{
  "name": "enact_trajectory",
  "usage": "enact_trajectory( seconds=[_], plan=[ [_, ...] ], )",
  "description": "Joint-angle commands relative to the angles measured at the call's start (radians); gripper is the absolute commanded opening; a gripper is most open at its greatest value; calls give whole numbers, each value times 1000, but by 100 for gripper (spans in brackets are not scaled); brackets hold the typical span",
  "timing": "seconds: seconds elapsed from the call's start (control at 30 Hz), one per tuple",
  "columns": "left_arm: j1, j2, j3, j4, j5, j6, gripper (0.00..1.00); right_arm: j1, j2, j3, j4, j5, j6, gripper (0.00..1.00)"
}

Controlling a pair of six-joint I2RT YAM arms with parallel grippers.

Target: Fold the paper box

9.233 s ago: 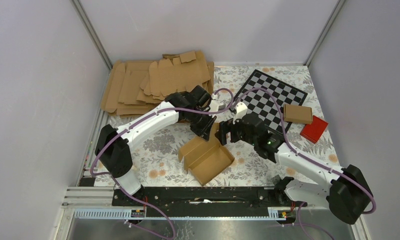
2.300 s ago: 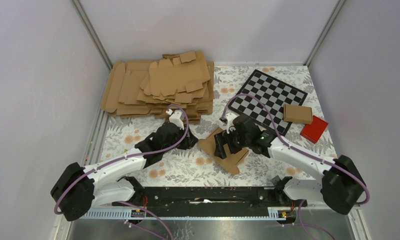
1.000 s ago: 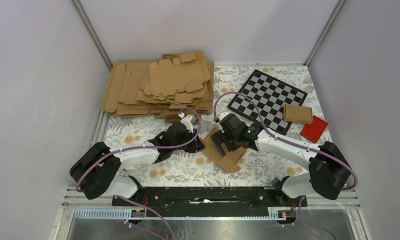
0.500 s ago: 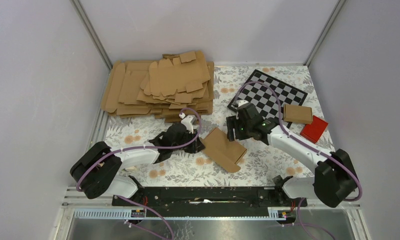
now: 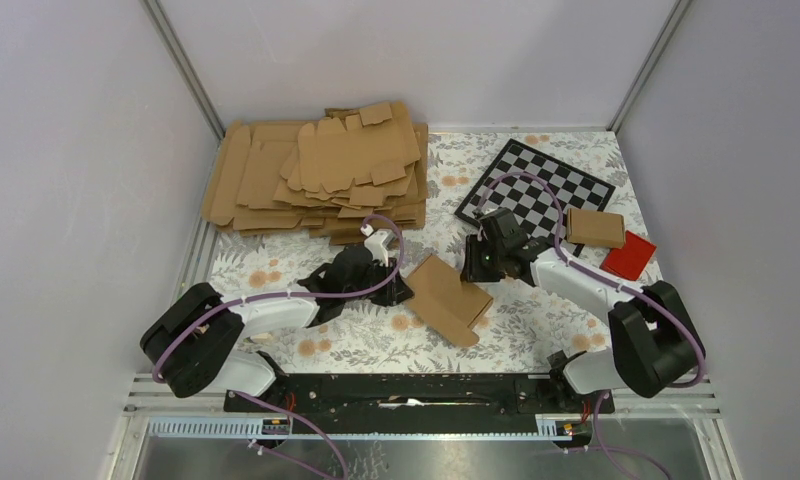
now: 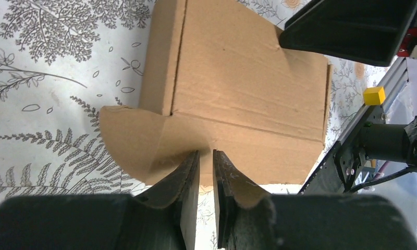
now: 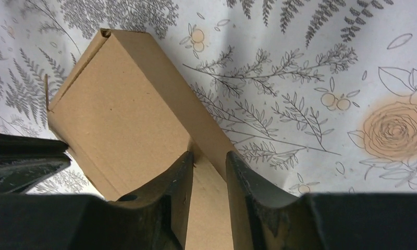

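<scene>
As left fingers [image 6: 185, 182] reach the flat brown cardboard box [image 6: 248, 67] at a flap [image 6: 128, 140], narrow right fingers [image 7: 178, 187] risk crushing its edge.

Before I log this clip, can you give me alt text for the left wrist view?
A slim brown paper box lies on a floral tablecloth, with the left gripper, fingers almost together, at the edge of its rounded flap; whether it pinches the card is unclear. A dark part of the right arm shows at the top right.

Bare table [image 5: 356, 345] nearside of the paper box [image 5: 448, 298] leaves passage; cardboard stack [image 5: 316, 170] and chessboard [image 5: 541, 190] block beyond.
</scene>
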Motion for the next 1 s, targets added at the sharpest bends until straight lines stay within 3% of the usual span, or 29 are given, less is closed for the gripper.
enact_trajectory(
  seconds=[0.0, 0.2, 0.4, 0.57, 0.7, 0.97],
  plan=[
    [4, 11, -2, 91, 38, -4, 19, -18, 49, -25, 48, -38, 36, 32],
    [4, -30, -17, 104, 33, 11, 19, -103, 101, -79, 146, -153, 89, 17],
    [7, -186, -19, 48, 8, 27, 21, -168, 138, -92, 184, -226, 114, 3],
    [41, -292, -14, -61, -28, 29, 22, -215, 135, -92, 186, -237, 98, 3],
    [69, -284, -34, -79, -32, 7, 22, -223, 170, -89, 186, -260, 76, 4],
    [47, -18, -16, 158, 97, -72, 22, -222, 243, -84, 238, -366, 73, 10]
  ],
)
